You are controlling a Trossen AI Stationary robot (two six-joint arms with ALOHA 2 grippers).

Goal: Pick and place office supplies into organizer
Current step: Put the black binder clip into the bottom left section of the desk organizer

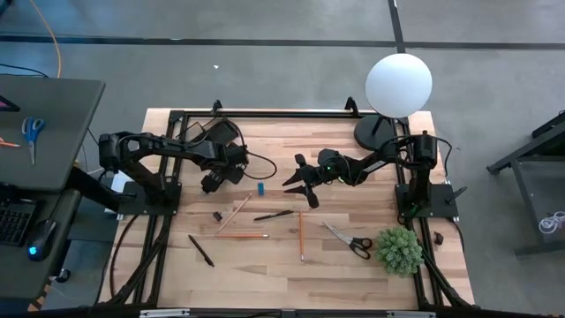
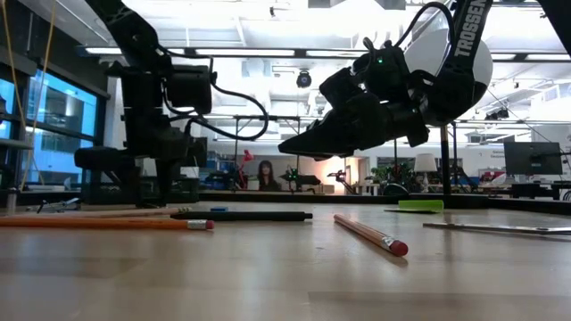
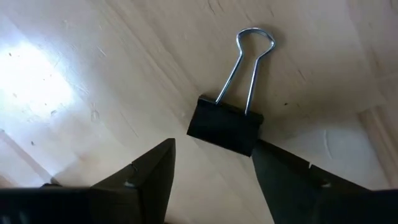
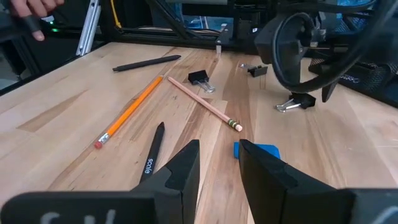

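Overhead looks straight down on my worktop; low camera sits level with it. My left wrist hugs a binder clip; right wrist shares it.

The pale wooden tabletop is showing smooth, lightly glossy grain, while the binder clip is looking matt black with shiny wire handles, and the orange pencil is gleaming with smooth paint.

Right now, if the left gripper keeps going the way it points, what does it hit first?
The binder clip. The left gripper points down at the table, fingers open either side of the clip's black body, so it should straddle it; the gap to the wood beneath is hard to judge.
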